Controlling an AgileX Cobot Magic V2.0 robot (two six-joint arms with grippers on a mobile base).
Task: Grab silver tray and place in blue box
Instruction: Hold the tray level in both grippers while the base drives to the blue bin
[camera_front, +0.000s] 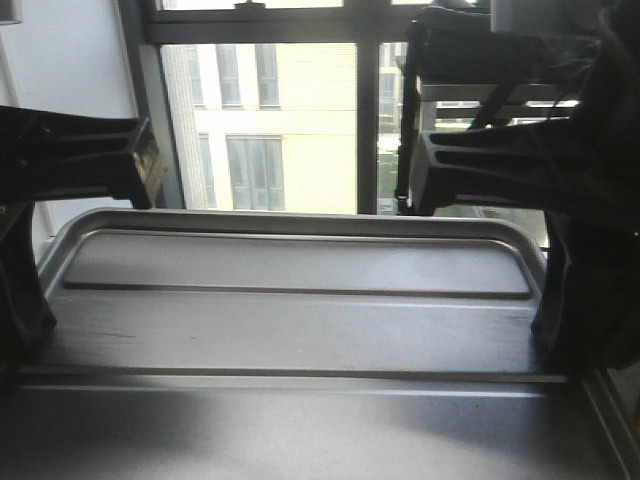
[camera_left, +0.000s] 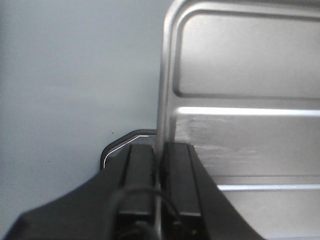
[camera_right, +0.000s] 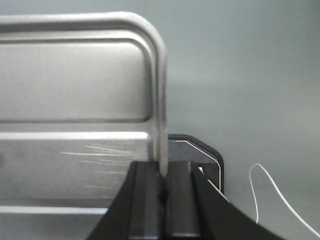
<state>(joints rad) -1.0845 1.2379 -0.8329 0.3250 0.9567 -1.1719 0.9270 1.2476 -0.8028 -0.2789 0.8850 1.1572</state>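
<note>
The tray (camera_front: 300, 330) hangs between both arms. Its ridged floor lies near level and fills the front view below the window (camera_front: 280, 120). The left gripper (camera_left: 159, 150) is closed tight on the rim of the tray's left edge, and the right gripper (camera_right: 162, 167) pinches the rim of the right edge the same way. Beyond the right rim lies a dark rounded shape (camera_right: 200, 150), perhaps a pad, with a thin white cable (camera_right: 270, 185) curling just beside it.

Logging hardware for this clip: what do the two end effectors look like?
Both are matte black. The left end effector and right end effector each have two flat, rectangular fingers on a flaring black body. A thin dark cable loops over the left one.
</note>
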